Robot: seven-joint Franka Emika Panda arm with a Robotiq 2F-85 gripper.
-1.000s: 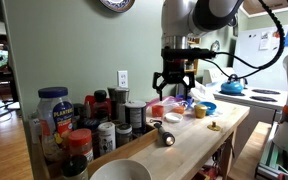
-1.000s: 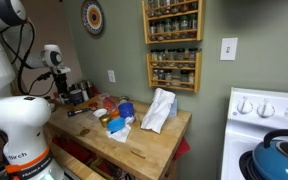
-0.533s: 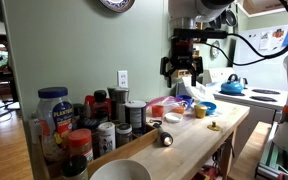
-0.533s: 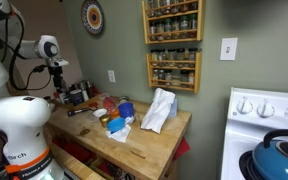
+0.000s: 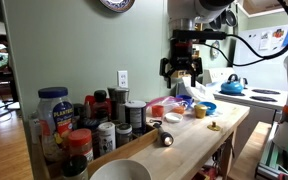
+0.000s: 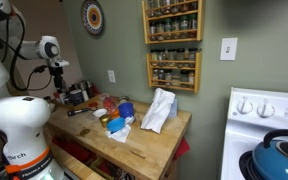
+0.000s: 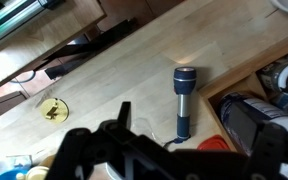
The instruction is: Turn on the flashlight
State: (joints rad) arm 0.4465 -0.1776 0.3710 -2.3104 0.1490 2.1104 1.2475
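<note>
Your gripper [image 5: 181, 72] hangs high over the counter [image 7: 124, 70], fingers spread wide. The flashlight [image 7: 185, 100] lies flat beside the jars [image 5: 109, 115], slantwise, with open wood toward the front edge.

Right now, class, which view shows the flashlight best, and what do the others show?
The wrist view: the flashlight lies whole on the counter, seen from above. In an exterior view the flashlight is small, lens toward the camera. In an exterior view showing the stove, it is a small dark shape by the jars.
</note>
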